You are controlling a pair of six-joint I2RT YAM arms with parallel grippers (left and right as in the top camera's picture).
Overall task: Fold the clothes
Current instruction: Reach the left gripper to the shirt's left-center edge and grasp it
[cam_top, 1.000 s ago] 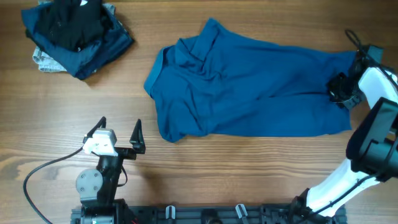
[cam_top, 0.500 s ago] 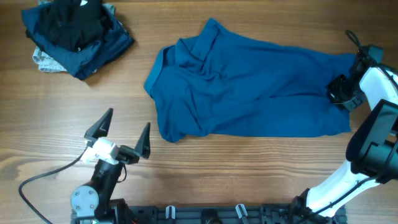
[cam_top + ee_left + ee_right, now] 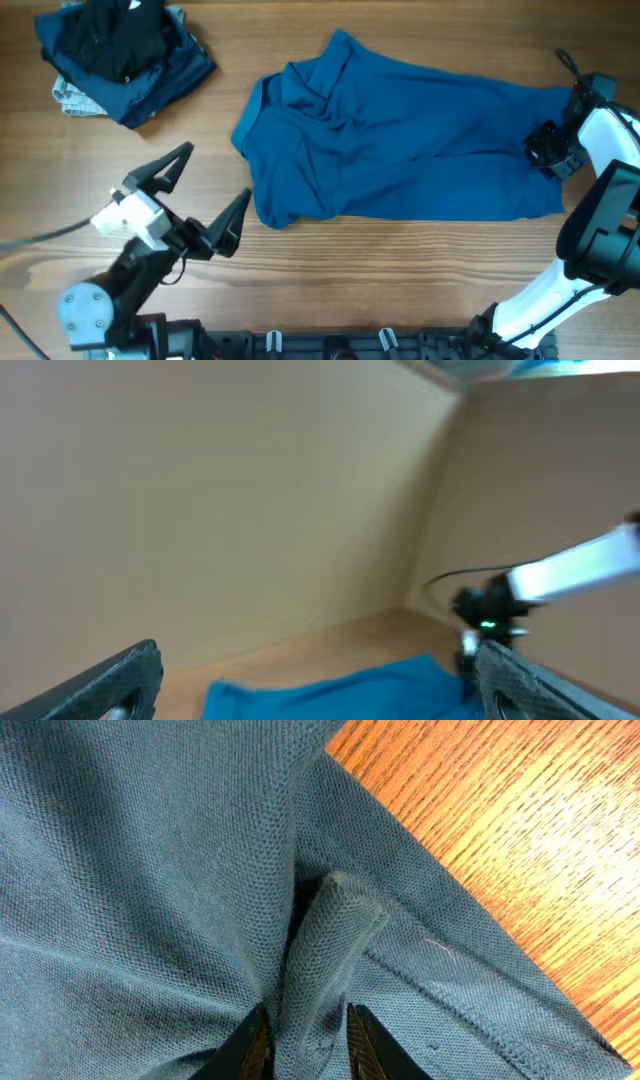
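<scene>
A blue polo shirt (image 3: 400, 140) lies spread and rumpled across the middle and right of the wooden table. My right gripper (image 3: 553, 150) is at the shirt's right end, part open around a fold of the blue fabric (image 3: 320, 960). My left gripper (image 3: 205, 195) is open and empty, raised and tilted above the table just left of the shirt's lower left corner. In the left wrist view its two dark fingertips (image 3: 310, 680) frame the blue shirt (image 3: 330, 695) far off, with the right arm (image 3: 560, 575) behind it.
A pile of dark blue and black clothes (image 3: 120, 50) sits at the far left corner of the table (image 3: 150, 150). The left arm's cable (image 3: 40, 235) trails off the left edge.
My left arm has lifted and swung up and forward, tilting its gripper toward the shirt. The right gripper has stayed on the shirt's right end.
</scene>
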